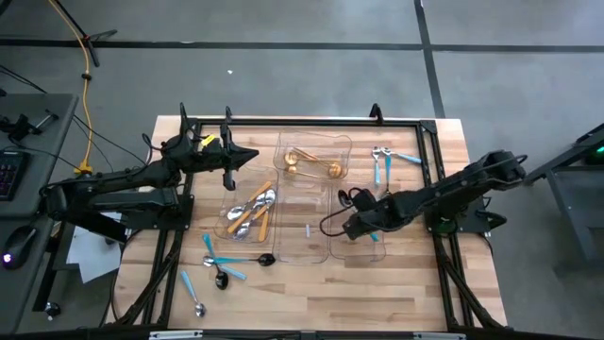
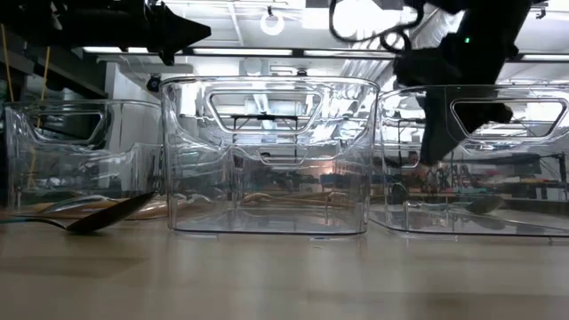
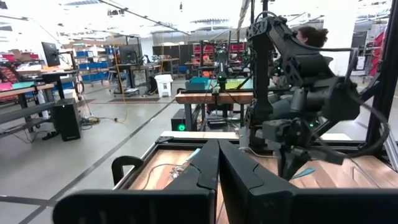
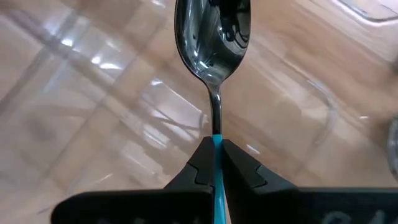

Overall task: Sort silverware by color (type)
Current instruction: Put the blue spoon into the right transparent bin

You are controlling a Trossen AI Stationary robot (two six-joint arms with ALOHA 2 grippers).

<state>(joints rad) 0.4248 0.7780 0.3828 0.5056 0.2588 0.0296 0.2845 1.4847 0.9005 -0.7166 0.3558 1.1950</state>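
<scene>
While the right end effector (image 4: 215,163) pinches the teal-handled spoon (image 4: 213,37) over a clear tray (image 1: 363,247), lower it before releasing; left end effector (image 3: 217,163) closed, empty.

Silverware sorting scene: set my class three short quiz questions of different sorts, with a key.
1. True or false: the right gripper is shut on a spoon with a teal handle.
2. Which tray holds the gold cutlery? A) the far middle tray B) the left tray C) none
3. Fill in: the left gripper hangs over the table with its fingers ____ and nothing in them.

Key: 1 true; 2 A; 3 shut.
</scene>
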